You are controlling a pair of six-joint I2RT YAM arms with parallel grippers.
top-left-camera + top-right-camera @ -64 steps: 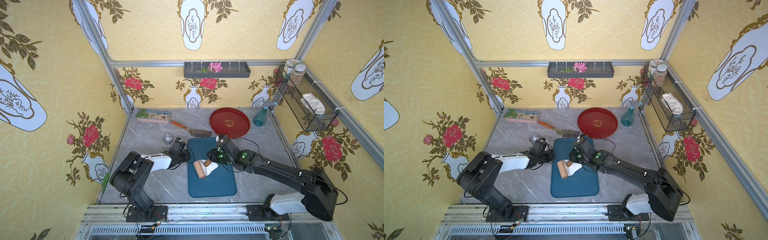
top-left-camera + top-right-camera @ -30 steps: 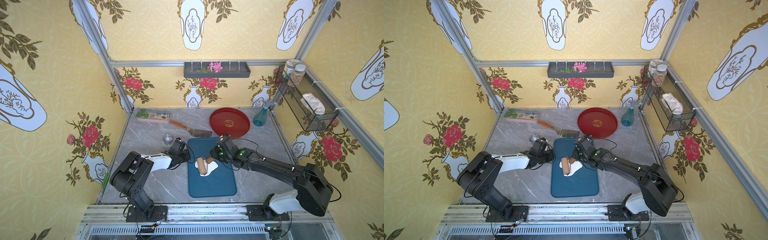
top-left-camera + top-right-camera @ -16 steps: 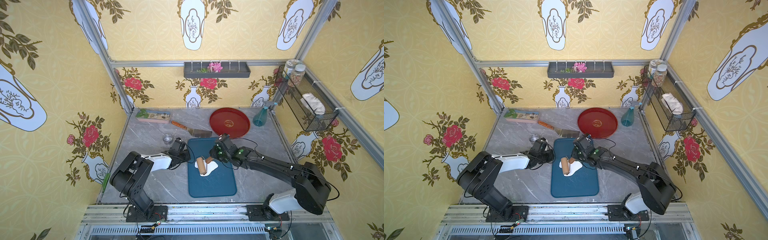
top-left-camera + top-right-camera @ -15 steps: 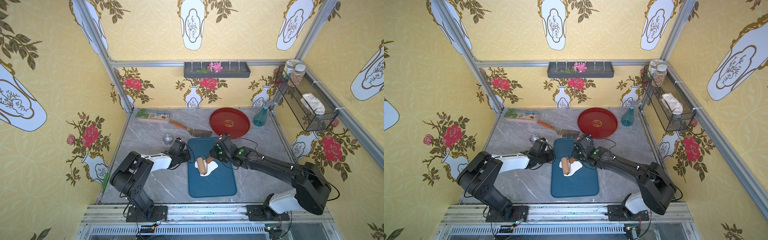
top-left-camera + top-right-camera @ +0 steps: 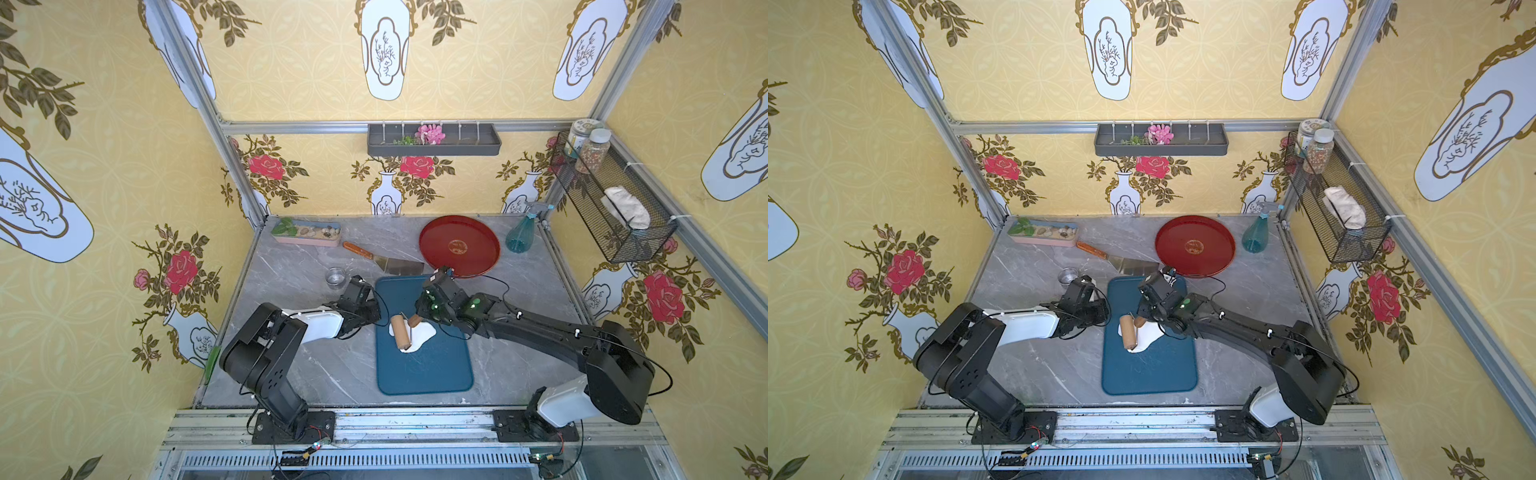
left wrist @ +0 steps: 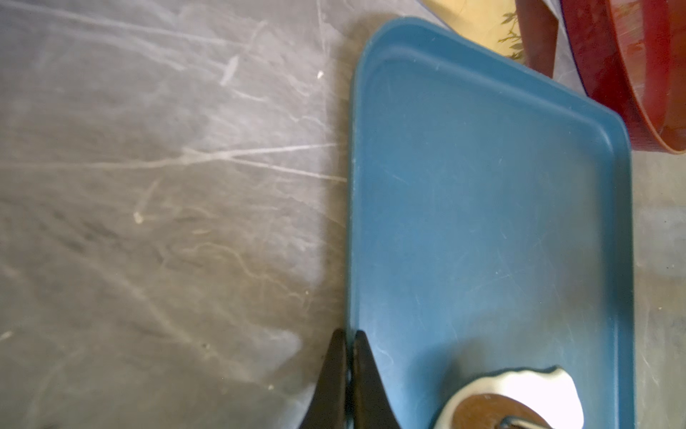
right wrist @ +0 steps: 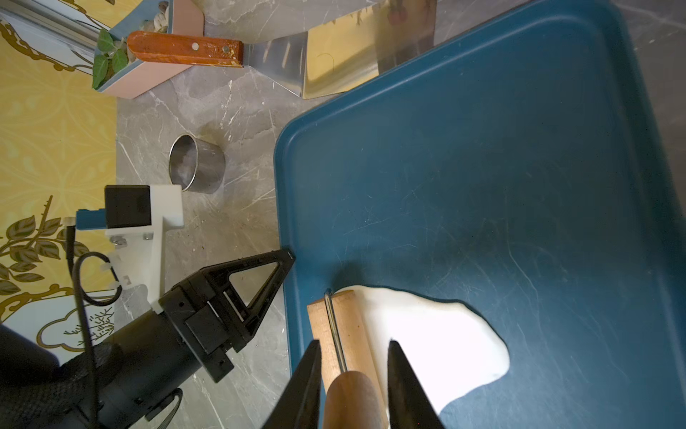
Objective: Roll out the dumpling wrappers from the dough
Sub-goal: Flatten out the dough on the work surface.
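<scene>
right wrist view: the right claw (image 7: 354,345) pinches the brown handle of the wooden roller (image 7: 339,323). the roller sits on one end of the dough (image 7: 438,334), a flat, soft, white blob with wavy edges. the dough lies on the blue board (image 7: 482,167), near the side where the left claw (image 7: 285,258) is. that claw is pressed together, its black tips right at the board's rim, i think to stop it sliding. no round wrapper shows yet. to roll well, push down evenly and go slow across the whole blob, so it gets thin all over and does not tear. the shiny steel ring cup (image 7: 196,167) stands on the grey stone table (image 7: 222,111), beside the board.
</scene>
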